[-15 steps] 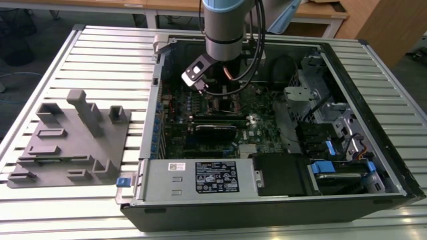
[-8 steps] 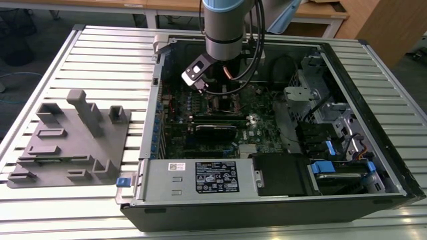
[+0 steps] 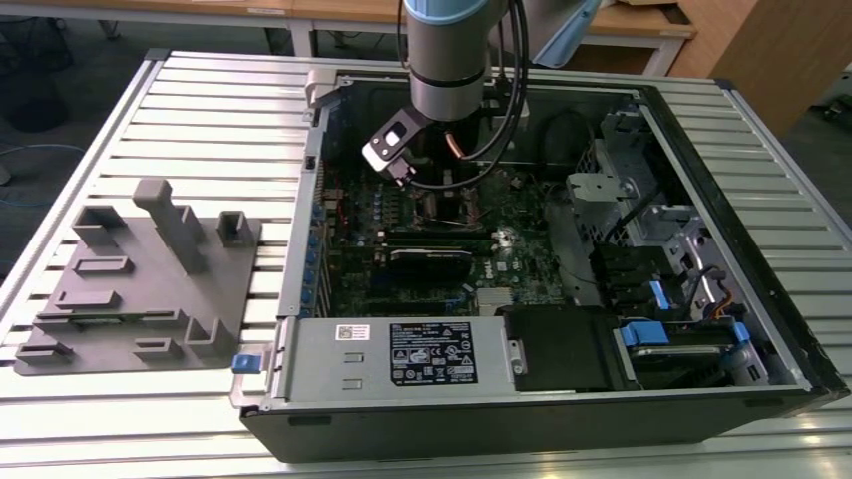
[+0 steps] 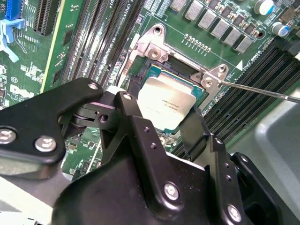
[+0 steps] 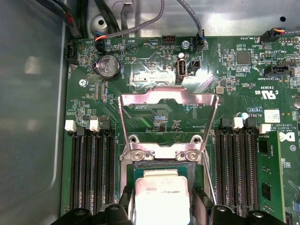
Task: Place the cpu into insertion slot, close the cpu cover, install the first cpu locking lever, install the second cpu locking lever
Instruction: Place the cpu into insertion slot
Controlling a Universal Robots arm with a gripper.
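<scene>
The cpu [image 4: 165, 99] [image 5: 161, 199], a flat square chip with a silver-grey top, sits level at the insertion slot [image 5: 161, 154], inside its silvery rim [image 4: 151, 48]. My gripper [image 4: 161, 112] [image 5: 161, 208] is shut on the cpu, one black finger [image 4: 127, 107] against each opposite edge. The cpu cover [image 5: 168, 98], a thin silver frame, stands swung up and open behind the slot. A thin metal locking lever [image 4: 262, 91] juts out free beside the slot. In the exterior view my gripper [image 3: 446, 195] reaches down into the open computer case over the green board.
Long black memory slots [image 5: 91, 171] [image 5: 239, 164] flank the socket on both sides. Cables [image 5: 140, 23] and the case wall [image 5: 33, 108] lie close by. A grey fixture block [image 3: 134, 279] stands on the table at the exterior view's left; a power supply [image 3: 399, 354] is at the case front.
</scene>
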